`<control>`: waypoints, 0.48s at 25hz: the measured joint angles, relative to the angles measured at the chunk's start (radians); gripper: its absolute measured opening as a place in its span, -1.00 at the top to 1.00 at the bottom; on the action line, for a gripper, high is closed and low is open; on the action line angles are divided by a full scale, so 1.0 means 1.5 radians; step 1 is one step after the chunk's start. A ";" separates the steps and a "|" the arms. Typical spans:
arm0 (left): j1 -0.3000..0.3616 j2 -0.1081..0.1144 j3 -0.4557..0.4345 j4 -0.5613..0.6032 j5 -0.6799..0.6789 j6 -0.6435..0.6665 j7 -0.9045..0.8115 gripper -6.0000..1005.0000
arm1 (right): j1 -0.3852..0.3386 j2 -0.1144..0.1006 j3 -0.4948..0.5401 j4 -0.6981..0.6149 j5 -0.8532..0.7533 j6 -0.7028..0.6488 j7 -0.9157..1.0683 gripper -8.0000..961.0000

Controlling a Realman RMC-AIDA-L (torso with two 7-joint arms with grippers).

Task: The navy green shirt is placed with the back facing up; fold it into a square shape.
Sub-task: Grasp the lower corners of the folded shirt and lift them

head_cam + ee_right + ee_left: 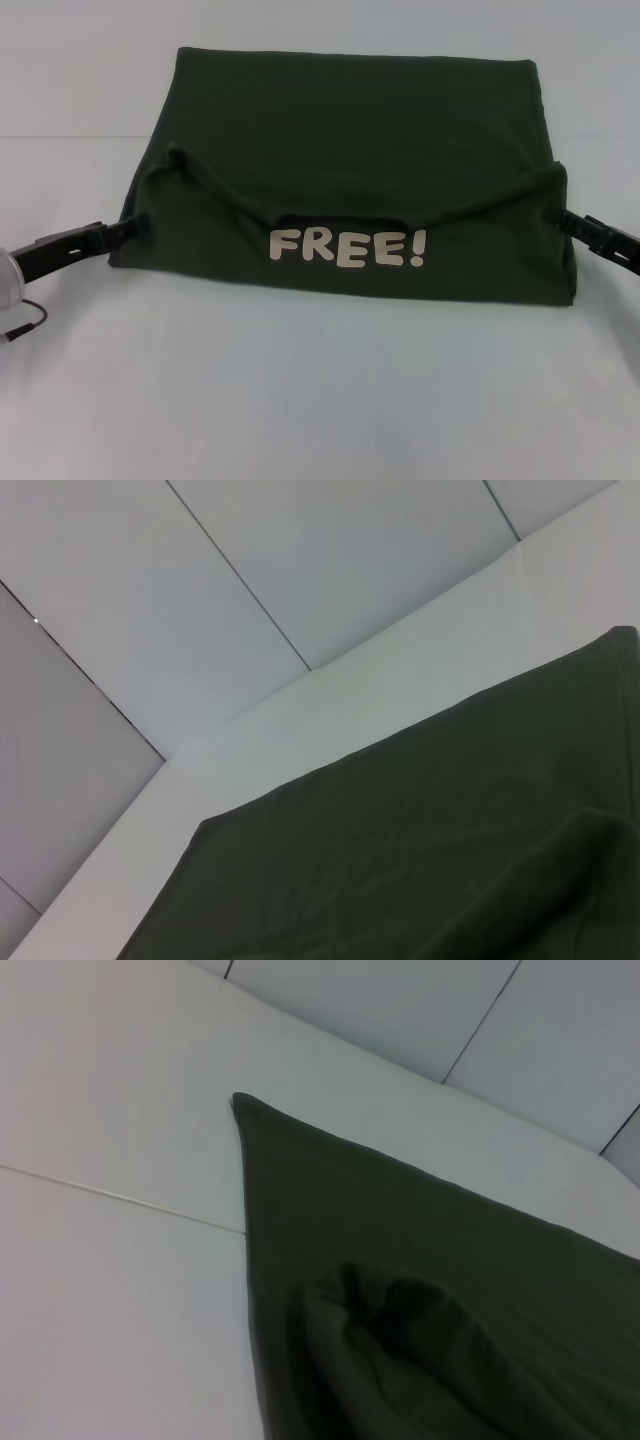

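**Mid-fold: near layer up, neither corner pinched**

Navy green shirt point(350, 150) sits centre of the white table point(300, 400), near portion lifted & turned so the "FREE!" lettering point(348, 248) shows on the front flap. Left gripper point(128, 228) at the shirt's left edge, right gripper point(556, 218) at its right edge; both are open at the raised fold's corners, fabric sagging btwn them. Step in hand, by my read: getting the grippers set to grasp the near half's corners. Next calls for both arms moving together, level, keeping cloth taut, then laying corners square on the far edge before letting go.
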 joint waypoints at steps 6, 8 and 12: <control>-0.015 -0.019 0.003 -0.001 0.013 -0.038 0.012 -0.74 | 0.001 0.000 0.001 0.000 0.001 0.003 0.003 -0.97; -0.017 -0.026 0.006 0.001 0.013 -0.057 0.023 -0.73 | 0.001 0.001 0.002 0.000 0.001 0.003 0.003 -0.97; -0.019 -0.036 0.008 0.003 0.013 -0.077 0.036 -0.73 | 0.001 0.001 0.002 0.000 0.001 0.003 0.004 -0.97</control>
